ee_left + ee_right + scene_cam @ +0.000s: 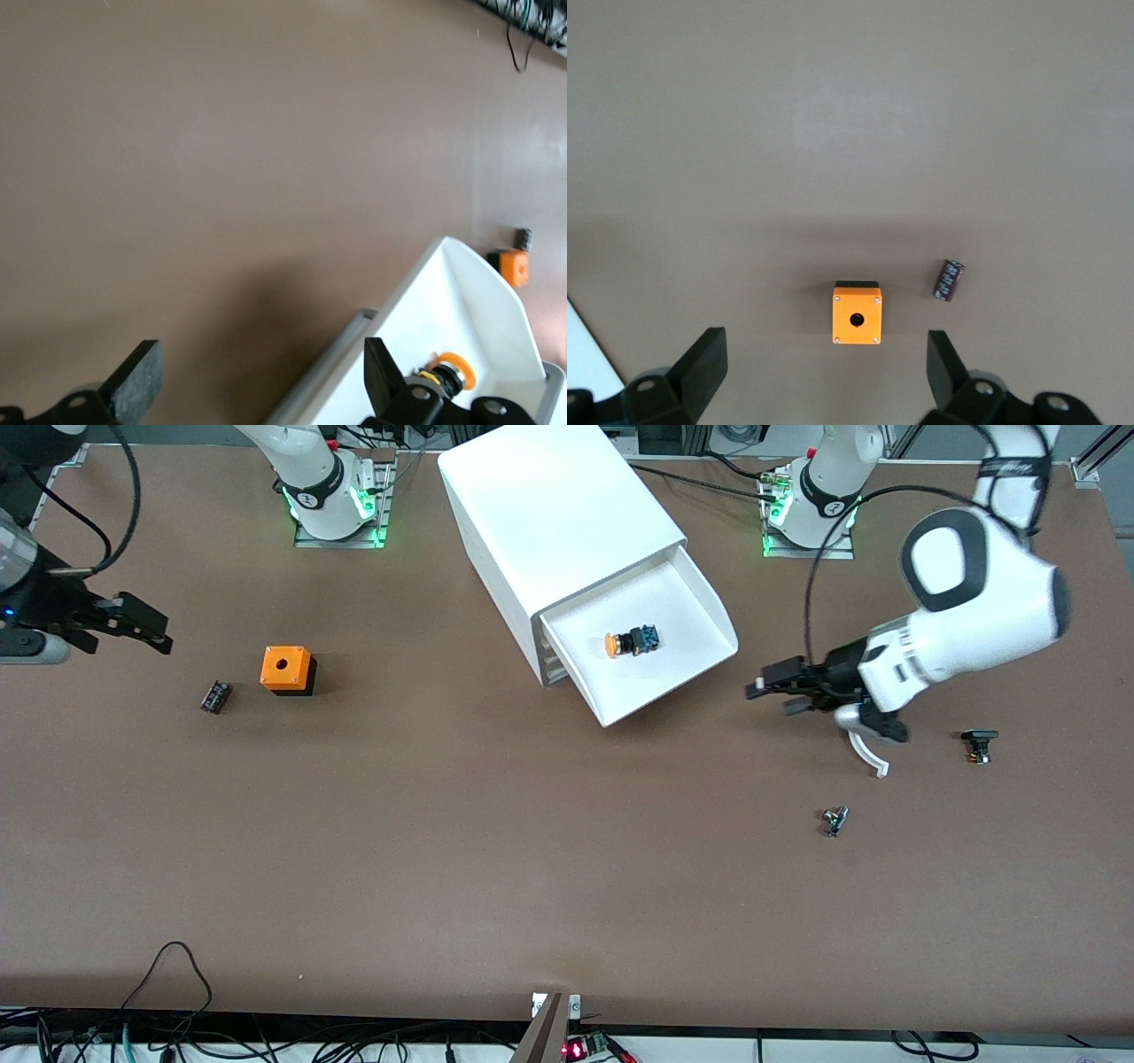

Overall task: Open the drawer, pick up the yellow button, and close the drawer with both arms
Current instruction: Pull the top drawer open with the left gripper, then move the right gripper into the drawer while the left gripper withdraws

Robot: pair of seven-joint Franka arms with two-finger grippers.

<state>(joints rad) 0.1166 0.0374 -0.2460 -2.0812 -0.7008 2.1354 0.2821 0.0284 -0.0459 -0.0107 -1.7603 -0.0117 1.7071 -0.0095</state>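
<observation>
- The cabinet (549, 522) is a big white box lying at an angle on the table (496, 850), between the two arms' bases.
- Its drawer (687, 615) is pulled out from the front of the cabinet, a wide shallow white tray open to the top.
- The button (629, 641) lies on its side in the drawer, near the middle of the tray floor, orange cap pointing toward the right arm's end of the table; nothing touches it.
- The left gripper (769, 693) hovers over bare table just beside the drawer's corner, toward the left arm's end; its fingers (133, 381) stand wide apart and hold nothing.
- The right gripper (142, 629) waits well apart from the cabinet, over the right arm's end of the table, fingers (700, 367) spread and empty.
- An orange cube with a hole (286, 670) sits on the table between the cabinet and the right gripper, and a small dark part (214, 696) lies just beside the cube.
- Two small dark pieces (978, 745) (834, 820) lie on the table near the left gripper, away from the cabinet.
</observation>
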